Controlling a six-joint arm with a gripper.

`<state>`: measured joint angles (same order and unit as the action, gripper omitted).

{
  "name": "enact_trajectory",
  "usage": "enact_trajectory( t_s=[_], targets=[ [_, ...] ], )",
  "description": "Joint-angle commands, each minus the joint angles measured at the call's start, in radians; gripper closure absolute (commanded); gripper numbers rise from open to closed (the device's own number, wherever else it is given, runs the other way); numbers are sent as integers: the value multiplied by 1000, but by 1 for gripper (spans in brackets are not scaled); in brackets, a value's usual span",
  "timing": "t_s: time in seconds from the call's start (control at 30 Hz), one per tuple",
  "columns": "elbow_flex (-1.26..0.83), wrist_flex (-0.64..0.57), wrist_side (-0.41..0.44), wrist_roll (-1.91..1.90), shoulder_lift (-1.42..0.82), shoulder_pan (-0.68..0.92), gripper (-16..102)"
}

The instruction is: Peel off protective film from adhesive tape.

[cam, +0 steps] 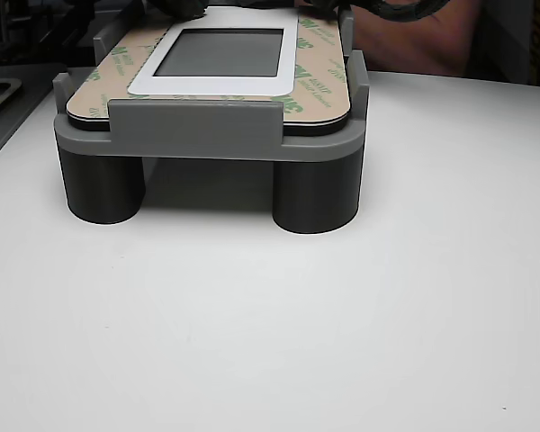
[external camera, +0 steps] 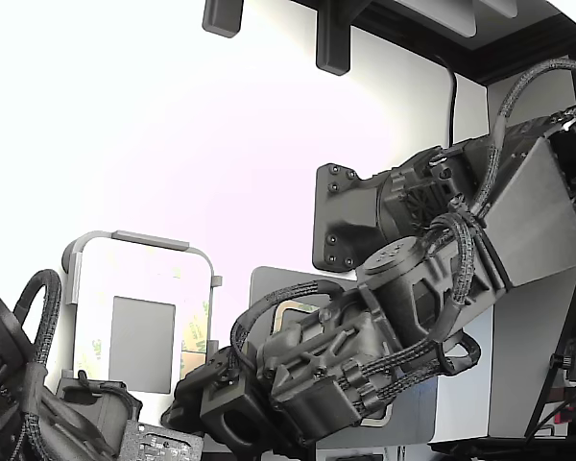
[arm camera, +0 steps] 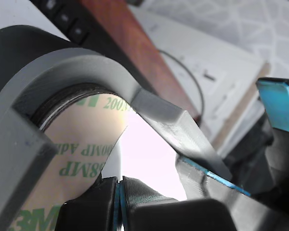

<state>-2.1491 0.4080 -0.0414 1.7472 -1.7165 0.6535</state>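
Note:
A grey fixture [cam: 198,126] holds the light panel with its small grey rectangle [cam: 220,52] and tan, green-printed frame [cam: 319,67]. In the exterior view the panel [external camera: 142,341] stands at the left and my arm's wrist [external camera: 298,365] reaches down beside it, with the fingertips hidden. In the wrist view my gripper [arm camera: 119,202] is shut, blue pads pressed together. It is beside the protective film [arm camera: 82,154], a tan sheet with green logos that lies flat on the panel inside the fixture's wall [arm camera: 86,67].
A second arm [external camera: 38,403] sits at the exterior view's lower left. A blue-padded finger [arm camera: 278,103] shows close by in the wrist view. The fixture stands on a white table [cam: 342,315]. A reddish-brown object [cam: 414,45] lies behind it.

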Motion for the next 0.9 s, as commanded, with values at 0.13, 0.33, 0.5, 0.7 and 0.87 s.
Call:
enact_trajectory(
  t_s=[0.13, 0.33, 0.5, 0.7, 0.87],
  targets=[
    [49, -6, -5, 5, -5, -2, 96],
    [60, 2, -5, 5, 5, 0, 96],
    [74, 6, -5, 3, 14, 3, 96],
    [81, 12, -3, 3, 17, 6, 96],
    [83, 17, 5, -3, 17, 12, 96]
  ],
)
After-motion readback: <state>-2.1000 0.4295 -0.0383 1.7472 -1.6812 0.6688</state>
